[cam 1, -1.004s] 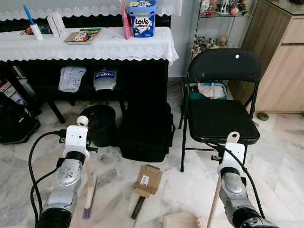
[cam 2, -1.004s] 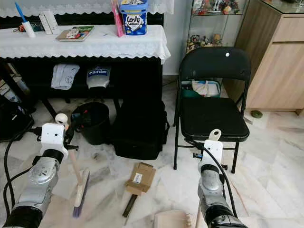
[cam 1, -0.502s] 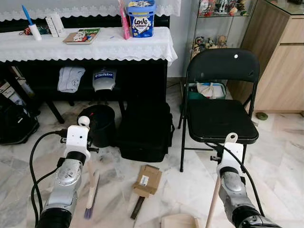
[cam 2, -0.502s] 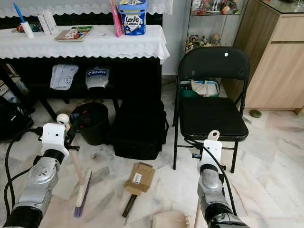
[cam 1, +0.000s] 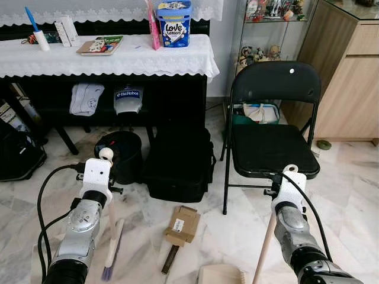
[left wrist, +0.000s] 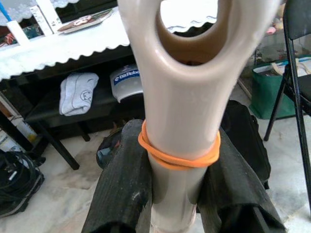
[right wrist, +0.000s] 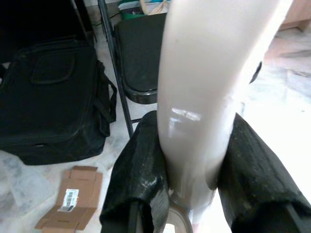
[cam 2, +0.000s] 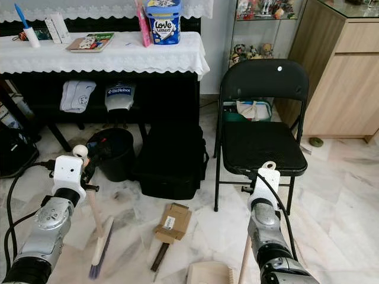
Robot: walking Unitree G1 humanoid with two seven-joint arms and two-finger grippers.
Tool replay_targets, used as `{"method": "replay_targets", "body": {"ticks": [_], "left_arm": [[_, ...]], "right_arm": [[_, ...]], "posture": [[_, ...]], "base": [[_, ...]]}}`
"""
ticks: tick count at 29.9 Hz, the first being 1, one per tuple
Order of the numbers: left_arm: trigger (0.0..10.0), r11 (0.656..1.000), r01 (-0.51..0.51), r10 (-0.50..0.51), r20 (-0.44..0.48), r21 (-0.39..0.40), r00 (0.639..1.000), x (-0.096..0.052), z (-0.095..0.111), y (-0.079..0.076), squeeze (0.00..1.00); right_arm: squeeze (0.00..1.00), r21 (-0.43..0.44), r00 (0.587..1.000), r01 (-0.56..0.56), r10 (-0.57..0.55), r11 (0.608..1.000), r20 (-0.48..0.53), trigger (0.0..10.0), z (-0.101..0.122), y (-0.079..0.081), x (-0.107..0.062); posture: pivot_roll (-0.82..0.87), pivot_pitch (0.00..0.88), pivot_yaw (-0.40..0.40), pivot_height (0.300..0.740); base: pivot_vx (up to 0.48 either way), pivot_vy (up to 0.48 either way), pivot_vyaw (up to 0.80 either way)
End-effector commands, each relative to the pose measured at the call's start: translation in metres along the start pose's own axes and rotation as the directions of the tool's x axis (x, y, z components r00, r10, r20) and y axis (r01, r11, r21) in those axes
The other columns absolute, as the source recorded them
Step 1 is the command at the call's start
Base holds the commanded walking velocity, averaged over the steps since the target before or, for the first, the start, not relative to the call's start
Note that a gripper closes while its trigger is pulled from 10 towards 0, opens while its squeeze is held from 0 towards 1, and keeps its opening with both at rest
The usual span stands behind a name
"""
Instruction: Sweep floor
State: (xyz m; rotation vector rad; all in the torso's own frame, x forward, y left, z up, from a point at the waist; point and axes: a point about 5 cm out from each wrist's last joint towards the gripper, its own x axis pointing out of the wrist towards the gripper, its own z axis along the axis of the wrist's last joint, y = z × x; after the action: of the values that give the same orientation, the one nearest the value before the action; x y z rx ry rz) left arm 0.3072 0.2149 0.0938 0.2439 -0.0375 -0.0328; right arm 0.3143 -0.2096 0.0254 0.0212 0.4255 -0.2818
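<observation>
- Cardboard scrap (cam 1: 182,224) lies flat on the marble floor (cam 1: 349,177), ahead of and between both sets of fingers, nearer the broom.
- Broom (cam 1: 112,248) hangs steeply below the left gripper (left wrist: 177,194), bristles at the floor; its fingers (left wrist: 121,189) clamp the beige handle.
- Dustpan (cam 1: 222,275) sits low beneath the right gripper (right wrist: 194,184), whose fingers (right wrist: 138,179) squeeze its pale handle.

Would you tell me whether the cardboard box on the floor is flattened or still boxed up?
Flattened: the box lies flat on the floor.
</observation>
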Motion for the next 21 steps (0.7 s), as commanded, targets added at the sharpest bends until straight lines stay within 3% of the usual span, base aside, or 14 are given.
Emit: {"method": "replay_targets", "body": {"ticks": [1,7,14,15,17,21], "left_arm": [[10.0,0.999,0.019,-0.019,0.027,0.027,0.999,0.006,0.009,0.002,0.0],[10.0,0.999,0.026,-0.027,0.019,0.025,0.999,0.006,0.008,0.002,0.0],[10.0,0.999,0.032,-0.033,0.017,0.023,0.999,0.006,0.008,0.002,0.0],[10.0,0.999,0.031,-0.031,0.02,0.02,0.999,0.006,0.008,0.002,0.0],[10.0,0.999,0.029,-0.029,0.023,0.018,0.999,0.007,0.008,0.001,0.0],[10.0,1.0,0.023,-0.023,0.028,0.011,0.999,0.007,0.009,0.001,0.0]], "right_arm": [[0.0,0.07,0.992,-0.032,0.04,0.997,-0.119,10.0,-0.022,0.01,-0.005],[0.0,0.066,0.977,-0.076,0.088,0.995,-0.192,10.0,-0.031,0.018,-0.008],[0.0,0.088,0.989,-0.041,0.053,0.995,-0.135,10.0,-0.023,0.015,-0.007],[0.0,0.037,1.0,-0.005,0.006,0.999,-0.028,10.0,-0.009,0.01,-0.005],[0.0,-0.048,0.996,0.025,-0.02,0.999,0.091,10.0,0.006,0.007,-0.005],[0.0,-0.074,0.981,0.042,-0.027,0.996,0.194,10.0,0.022,0.008,-0.005]], "posture": [[0.04,0.0,0.057,0.74],[0.04,0.0,0.059,0.74],[0.04,0.0,0.06,0.74],[0.04,0.0,0.06,0.74],[0.03,0.0,0.06,0.74],[0.03,0.0,0.058,0.74]], "base": [[0.0,0.0,0.0],[0.0,0.0,0.0],[0.0,0.0,0.0],[0.0,0.0,0.0],[0.0,0.0,0.0],[0.0,0.0,0.0]]}}
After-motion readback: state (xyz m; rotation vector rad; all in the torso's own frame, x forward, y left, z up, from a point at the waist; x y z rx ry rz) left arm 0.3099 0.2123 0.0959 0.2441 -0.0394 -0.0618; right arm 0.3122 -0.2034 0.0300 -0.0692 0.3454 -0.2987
